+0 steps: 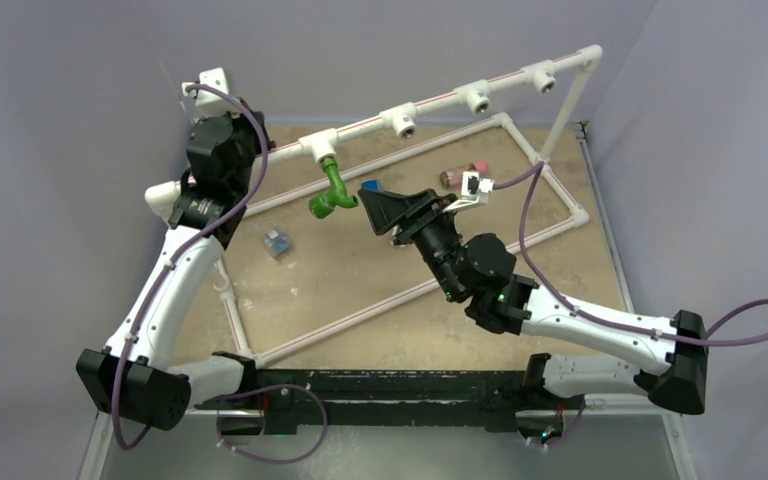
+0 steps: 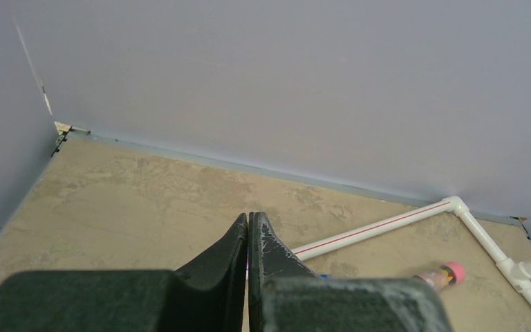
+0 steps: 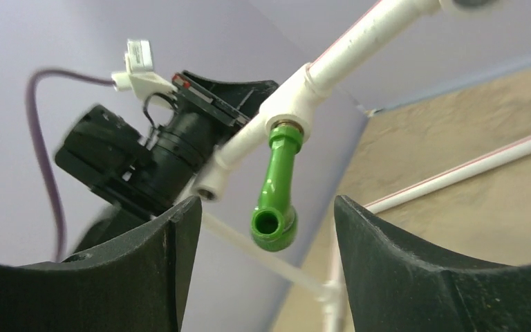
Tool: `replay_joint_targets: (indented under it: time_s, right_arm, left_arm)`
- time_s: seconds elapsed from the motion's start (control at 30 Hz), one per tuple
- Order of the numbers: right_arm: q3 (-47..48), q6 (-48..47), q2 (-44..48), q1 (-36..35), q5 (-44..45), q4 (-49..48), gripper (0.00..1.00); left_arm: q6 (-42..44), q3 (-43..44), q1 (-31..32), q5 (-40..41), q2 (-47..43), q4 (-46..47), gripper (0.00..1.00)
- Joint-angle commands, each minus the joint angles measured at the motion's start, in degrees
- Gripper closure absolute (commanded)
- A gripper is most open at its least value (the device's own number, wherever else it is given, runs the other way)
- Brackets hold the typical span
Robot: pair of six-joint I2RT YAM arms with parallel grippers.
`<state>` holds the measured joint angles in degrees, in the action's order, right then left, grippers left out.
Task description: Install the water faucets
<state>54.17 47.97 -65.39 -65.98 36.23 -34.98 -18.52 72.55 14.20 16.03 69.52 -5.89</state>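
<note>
From the overhead camera we see a small bright green plastic faucet with a hooked spout [image 1: 332,190] hanging from a white tee fitting [image 1: 318,147], the one nearest the left arm on a raised white plastic pipe rail [image 1: 438,108] that runs diagonally above the tan table [image 1: 360,290]. Three more tees along the rail show open sockets. The right tool [image 1: 372,208] sits just beside the faucet's spout, on its right, with a small gap between them. The left arm reaches up toward the rail's left end, and its tool is hidden from this angle. A small blue block [image 1: 277,242] lies on the table inside the flat white pipe frame [image 1: 360,315], and a brownish tube with a pink cap [image 1: 457,177] lies near the far side. In the left wrist camera the left tool [image 2: 249,220] is fully closed, its two black fingers pressed together with nothing between them. It points over the table toward the grey wall, and the pink-capped tube [image 2: 442,274] lies at lower right near a run of the pipe frame [image 2: 380,227]. In the right wrist camera the right tool [image 3: 266,206] stands wide open and grips nothing. The faucet [image 3: 281,169] hangs in the gap between its two black fingers and touches neither. Its stem is entered in the tee fitting [image 3: 294,104] and its round spout mouth faces us. The left arm's black wrist [image 3: 152,162] is behind the rail.
</note>
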Motion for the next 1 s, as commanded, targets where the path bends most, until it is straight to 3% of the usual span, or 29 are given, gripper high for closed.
replay_joint_targets:
  time_s: [0.0, 0.13, 0.27, 0.43, 0.63, 0.97]
  right_arm:
    - [4.25, -26.24, 1.97, 0.17, -4.39, 3.66, 0.28]
    - [9.39, -41.81, 1.66, 0.15, -9.59, 9.52, 0.28]
    - [12.42, -63.51, 2.10, 0.15, -19.40, 13.95, 0.28]
    - [16.08, -79.21, 1.34, -0.43, -25.52, 21.32, 0.28]
    - [19.66, -98.14, -1.87, -3.75, -24.46, 27.96, 0.24]
    - [16.24, -130.31, -7.33, -10.60, -10.62, 21.75, 0.22]
  left_arm:
    - [-0.37, -3.40, -0.40, -0.74, 3.35, -14.06, 1.00]
    - [-0.31, -3.22, -0.40, -0.83, 3.56, -13.98, 1.00]
    - [-0.28, -3.21, -0.40, -0.96, 3.67, -13.92, 1.00]
    - [-0.20, -3.03, -0.40, -0.76, 3.53, -13.92, 1.00]
    - [-0.09, -3.05, -0.40, -0.74, 3.48, -13.92, 1.00]
    - [-0.20, -3.38, -0.40, -0.91, 3.26, -13.88, 1.00]
